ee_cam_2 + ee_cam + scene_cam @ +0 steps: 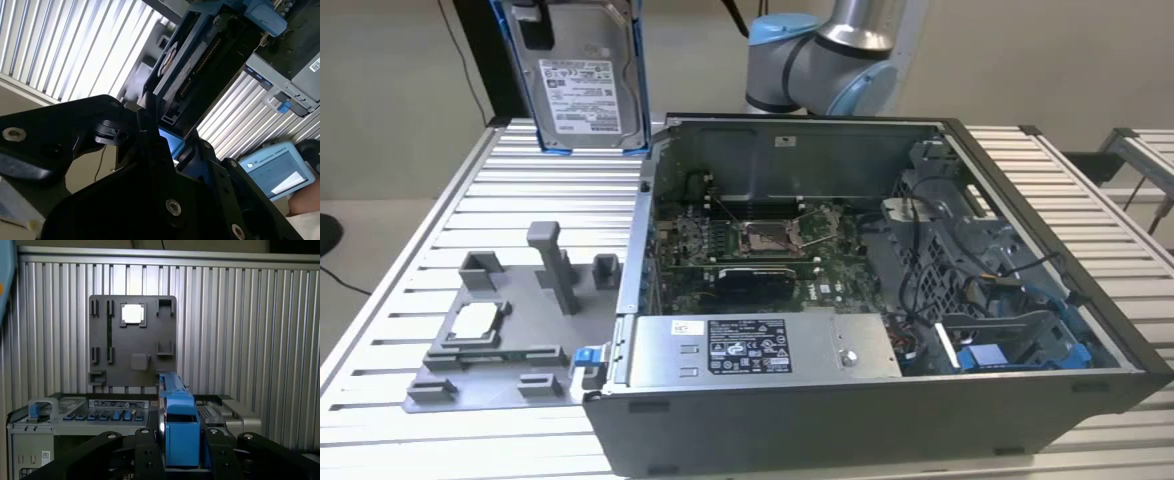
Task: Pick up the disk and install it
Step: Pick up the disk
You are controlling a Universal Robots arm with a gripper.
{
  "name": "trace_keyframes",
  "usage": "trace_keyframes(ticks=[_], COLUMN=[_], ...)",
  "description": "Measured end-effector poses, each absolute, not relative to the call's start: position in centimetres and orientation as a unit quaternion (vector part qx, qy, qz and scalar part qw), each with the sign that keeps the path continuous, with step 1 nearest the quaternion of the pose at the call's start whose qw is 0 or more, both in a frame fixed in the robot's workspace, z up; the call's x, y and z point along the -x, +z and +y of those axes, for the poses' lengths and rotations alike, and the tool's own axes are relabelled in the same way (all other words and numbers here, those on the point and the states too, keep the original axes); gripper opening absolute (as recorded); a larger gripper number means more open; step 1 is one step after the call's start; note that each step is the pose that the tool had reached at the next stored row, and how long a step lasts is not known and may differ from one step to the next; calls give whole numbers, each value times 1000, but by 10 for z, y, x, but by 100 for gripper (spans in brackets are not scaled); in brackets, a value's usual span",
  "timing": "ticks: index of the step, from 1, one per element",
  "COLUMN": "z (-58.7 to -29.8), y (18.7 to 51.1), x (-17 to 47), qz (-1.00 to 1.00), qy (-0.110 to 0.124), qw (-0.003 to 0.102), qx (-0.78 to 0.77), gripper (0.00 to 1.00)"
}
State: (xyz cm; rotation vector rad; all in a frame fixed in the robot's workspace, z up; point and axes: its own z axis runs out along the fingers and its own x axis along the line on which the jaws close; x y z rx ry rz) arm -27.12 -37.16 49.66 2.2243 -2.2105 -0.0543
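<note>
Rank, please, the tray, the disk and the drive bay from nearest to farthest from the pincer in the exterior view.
1. Disk: held in the pincer, raised.
2. Tray: on the table, exterior view's left of the case.
3. Drive bay: inside the case, exterior view's right.

Nothing legible word for word. On the face of the disk (pixel 596 35), a white printed label (pixel 594 100) with barcodes and fine print; on the power-supply box (pixel 854 345), a black label (pixel 750 347) with white symbols, a small white sticker (pixel 687 327) just beside it. In the first wrist view, a dark label strip (pixel 117 403) with pale print, too small to make out.
</note>
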Motion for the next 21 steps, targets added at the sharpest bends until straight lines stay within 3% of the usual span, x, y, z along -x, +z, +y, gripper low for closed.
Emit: trace_keyframes(ticks=[21], z=[-372], y=[497], x=[218], qz=[-705], qy=[-18], qw=[3], qx=[-709], gripper=[0])
